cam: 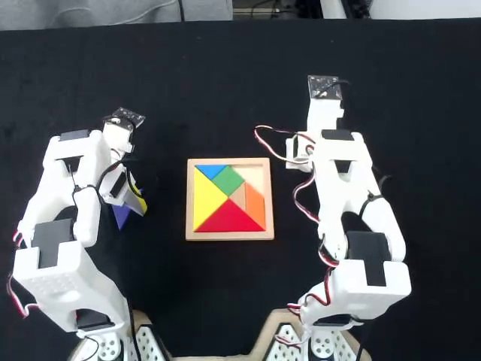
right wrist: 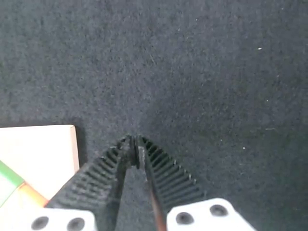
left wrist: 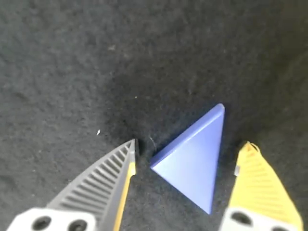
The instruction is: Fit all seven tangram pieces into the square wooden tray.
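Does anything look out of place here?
Yes: the blue triangle lies on the black cloth outside the wooden tray, within the open left gripper, while the other pieces sit inside.

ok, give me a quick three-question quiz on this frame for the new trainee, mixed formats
1. True or false: the left claw is open and straddles the blue triangle, which lies on the black cloth.
2. Pick one. Relative to the wooden tray, the right claw is: A) open above it; B) shut, over the cloth beside its corner; C) shut on a piece inside it.
3. In the high view, what colour is the large triangle along the tray edge nearest the arm bases?

Key: 1 true; 2 B; 3 red, the red triangle.
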You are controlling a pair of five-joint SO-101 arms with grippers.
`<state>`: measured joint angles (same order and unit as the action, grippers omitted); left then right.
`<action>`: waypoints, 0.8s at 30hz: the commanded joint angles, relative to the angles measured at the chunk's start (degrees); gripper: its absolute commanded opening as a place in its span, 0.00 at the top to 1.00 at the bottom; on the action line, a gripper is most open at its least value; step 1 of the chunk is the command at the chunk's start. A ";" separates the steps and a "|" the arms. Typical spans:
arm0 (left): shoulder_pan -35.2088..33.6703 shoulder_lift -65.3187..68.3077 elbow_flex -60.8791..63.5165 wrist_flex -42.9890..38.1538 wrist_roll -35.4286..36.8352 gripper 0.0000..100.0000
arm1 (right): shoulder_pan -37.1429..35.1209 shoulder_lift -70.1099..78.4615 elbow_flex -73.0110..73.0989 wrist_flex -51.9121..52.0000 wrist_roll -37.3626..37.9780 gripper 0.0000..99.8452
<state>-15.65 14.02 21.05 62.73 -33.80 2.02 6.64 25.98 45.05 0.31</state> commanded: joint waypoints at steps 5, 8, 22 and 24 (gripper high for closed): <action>0.92 -0.88 1.45 0.26 4.57 0.68 | 0.70 -0.40 -2.07 -1.14 0.00 0.99; 0.66 -0.79 1.45 0.26 7.65 0.68 | 0.70 -0.40 -2.07 -1.14 0.00 0.99; 1.01 -0.88 1.45 0.26 8.35 0.84 | 0.70 -0.40 -2.07 -1.14 0.00 0.99; 1.27 -0.97 1.36 0.26 8.35 0.84 | 0.70 -0.40 -2.07 -1.14 0.00 0.99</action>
<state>-14.68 13.67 22.20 63.25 -25.54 2.02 6.64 25.98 45.05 0.31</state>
